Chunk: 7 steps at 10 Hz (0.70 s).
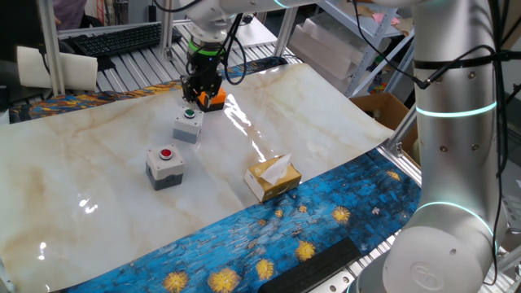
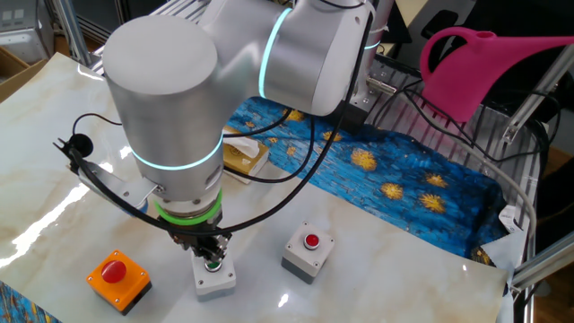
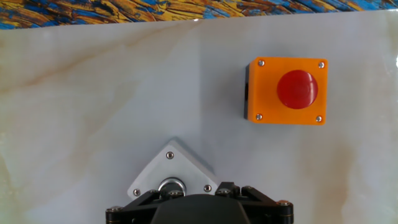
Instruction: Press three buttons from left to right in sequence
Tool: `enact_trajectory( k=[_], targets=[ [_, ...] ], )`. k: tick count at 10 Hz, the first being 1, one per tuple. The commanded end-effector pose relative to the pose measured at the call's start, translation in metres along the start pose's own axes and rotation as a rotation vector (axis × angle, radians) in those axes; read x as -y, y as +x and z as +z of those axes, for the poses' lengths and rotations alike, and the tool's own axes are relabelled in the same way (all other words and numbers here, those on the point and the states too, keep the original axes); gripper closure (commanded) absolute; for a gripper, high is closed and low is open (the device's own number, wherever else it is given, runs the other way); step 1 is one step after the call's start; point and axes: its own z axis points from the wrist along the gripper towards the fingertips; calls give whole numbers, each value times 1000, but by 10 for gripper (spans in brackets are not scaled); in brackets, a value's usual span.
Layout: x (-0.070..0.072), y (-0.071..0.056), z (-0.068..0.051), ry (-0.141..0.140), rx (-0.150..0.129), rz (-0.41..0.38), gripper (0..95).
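Note:
Three button boxes stand on the marble table top. The grey box with the red button (image 1: 165, 165) is nearest in one fixed view and also shows in the other fixed view (image 2: 308, 253). The grey box with the green button (image 1: 188, 124) is in the middle. The orange box with the red button (image 3: 287, 91) lies beyond it, partly hidden behind the hand in one fixed view (image 1: 215, 100). My gripper (image 2: 213, 259) points straight down over the green-button box (image 2: 215, 278), its tips at the button. The hand view shows this box (image 3: 171, 171) just under the gripper housing (image 3: 198, 210). The fingertips are hidden there.
A tan tissue box (image 1: 273, 177) stands on the marble top towards the blue patterned cloth (image 1: 326, 220). A pink watering can (image 2: 484, 67) sits on a rack beyond the table. The orange box (image 2: 118, 278) is close beside the green-button box.

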Motion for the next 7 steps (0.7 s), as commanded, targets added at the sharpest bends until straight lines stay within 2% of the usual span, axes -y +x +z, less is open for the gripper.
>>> enact_trajectory(
  k=[1, 7],
  targets=[
    [0, 0, 0, 1, -1, -2, 570],
    [0, 2, 4, 1, 4, 16, 570]
  ],
)
